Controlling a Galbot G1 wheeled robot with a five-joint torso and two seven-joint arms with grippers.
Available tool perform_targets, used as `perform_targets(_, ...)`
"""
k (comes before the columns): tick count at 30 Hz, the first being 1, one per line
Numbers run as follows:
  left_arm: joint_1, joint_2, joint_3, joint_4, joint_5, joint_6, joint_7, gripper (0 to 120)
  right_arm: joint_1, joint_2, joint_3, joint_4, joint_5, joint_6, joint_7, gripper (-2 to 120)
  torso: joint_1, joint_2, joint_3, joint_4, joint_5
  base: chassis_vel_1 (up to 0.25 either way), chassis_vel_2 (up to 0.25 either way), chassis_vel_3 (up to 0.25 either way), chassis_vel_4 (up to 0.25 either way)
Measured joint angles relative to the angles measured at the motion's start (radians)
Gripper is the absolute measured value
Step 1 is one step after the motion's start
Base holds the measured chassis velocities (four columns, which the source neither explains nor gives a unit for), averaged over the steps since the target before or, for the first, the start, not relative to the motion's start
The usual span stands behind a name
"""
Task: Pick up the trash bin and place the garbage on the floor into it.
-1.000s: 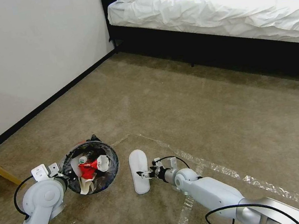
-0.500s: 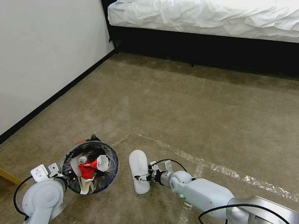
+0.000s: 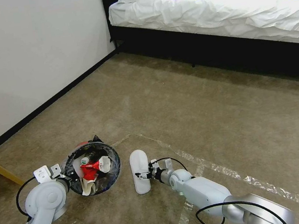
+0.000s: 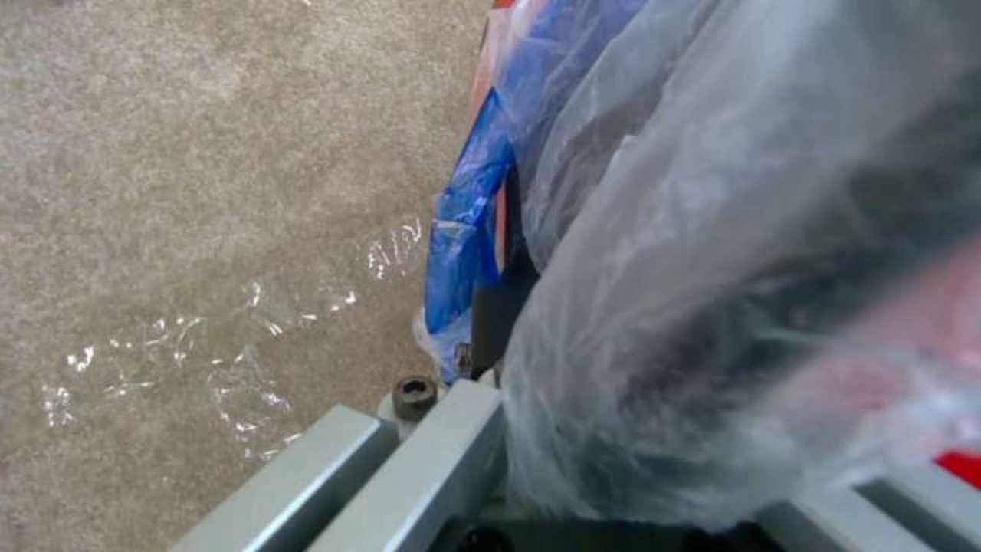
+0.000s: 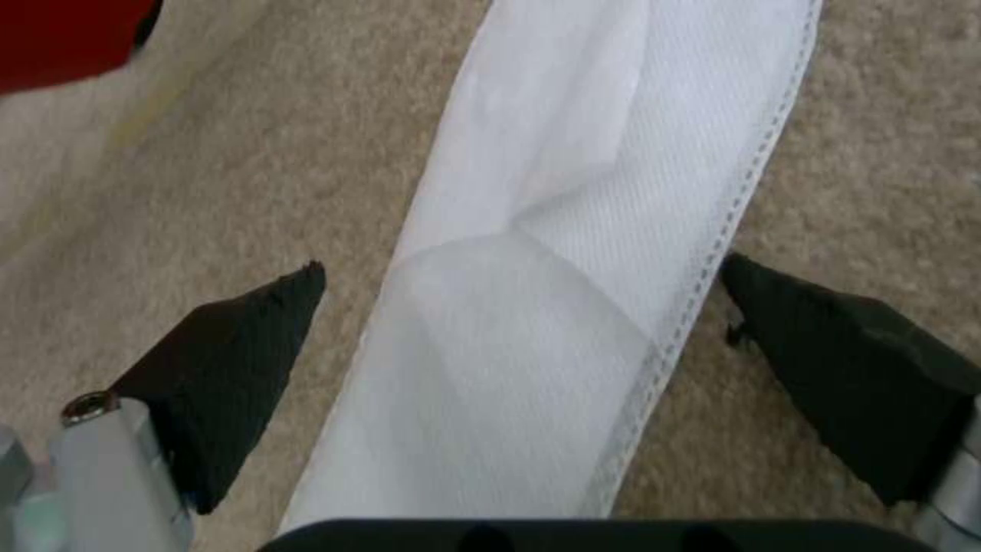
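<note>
Right gripper (image 5: pixel 521 307) now slid in over the white slipper (image 3: pixel 140 171) on the floor (image 3: pixel 193 113), jaws open astride it, ready to close; left gripper (image 3: pixel 67 178) clamped on the trash bin (image 3: pixel 94 167) rim, just left.

Carpet (image 3: pixel 191 95) open ahead; bin (image 3: pixel 113 160) beside slipper (image 3: pixel 139 166).

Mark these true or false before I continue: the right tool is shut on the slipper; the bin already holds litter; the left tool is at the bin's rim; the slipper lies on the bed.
1. The right tool is shut on the slipper. False: its fingers are open, one on each side of it.
2. The bin already holds litter. True.
3. The left tool is at the bin's rim. True.
4. The slipper lies on the bed. False: it lies on the floor beside the bin.
</note>
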Motion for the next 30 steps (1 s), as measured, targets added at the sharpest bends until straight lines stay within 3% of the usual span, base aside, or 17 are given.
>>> perform_targets(5, -0.003, -0.002, 0.008, 0.006, 0.006, 0.000, 0.004, 0, 0.011, 0.027, 0.020, -0.058, -0.013, 0.011, -0.016, 86, 0.000, 0.000, 0.000, -0.0005, -0.0010, 0.000, 0.000, 0.000, 0.000)
perform_targets(8, -0.011, -0.004, 0.017, 0.011, 0.009, 0.000, 0.005, 0, 0.018, 0.042, 0.031, -0.095, -0.022, 0.017, -0.030, 70, 0.000, 0.000, 0.000, -0.0008, -0.0011, 0.000, 0.000, 0.000, 0.000)
perform_targets(14, -0.019, -0.005, 0.023, 0.018, 0.011, 0.000, 0.005, 0, 0.016, 0.044, 0.041, -0.107, -0.036, 0.024, -0.030, 53, 0.000, 0.000, 0.000, -0.0002, -0.0008, 0.000, 0.000, 0.000, 0.000)
perform_targets(20, -0.021, -0.009, 0.029, 0.023, 0.018, -0.002, 0.008, 0, 0.006, 0.040, 0.046, -0.109, -0.063, 0.037, -0.029, 26, 0.000, -0.001, 0.001, 0.0002, -0.0005, 0.000, 0.000, 0.000, 0.000)
perform_targets(22, -0.020, -0.010, 0.030, 0.023, 0.019, -0.002, 0.008, 0, 0.004, 0.039, 0.046, -0.106, -0.065, 0.037, -0.029, 25, 0.000, -0.001, 0.001, -0.0001, -0.0008, 0.000, 0.000, 0.000, 0.000)
perform_targets(23, -0.020, -0.012, 0.033, 0.024, 0.021, -0.002, 0.009, 0, -0.001, 0.039, 0.046, -0.102, -0.071, 0.037, -0.029, 16, 0.000, -0.001, 0.001, -0.0004, -0.0008, 0.000, 0.000, 0.000, 0.000)
perform_targets(27, -0.019, -0.014, 0.034, 0.025, 0.025, -0.004, 0.010, 0, -0.006, 0.041, 0.046, -0.095, -0.081, 0.038, -0.025, 2, 0.000, -0.001, 0.001, -0.0002, -0.0007, 0.000, 0.000, 0.000, 0.000)
perform_targets(30, -0.019, -0.014, 0.034, 0.025, 0.025, -0.004, 0.010, 0, -0.008, 0.041, 0.046, -0.091, -0.086, 0.041, -0.021, 0, 0.000, -0.001, 0.001, 0.0000, -0.0007, 0.000, 0.000, 0.000, 0.000)
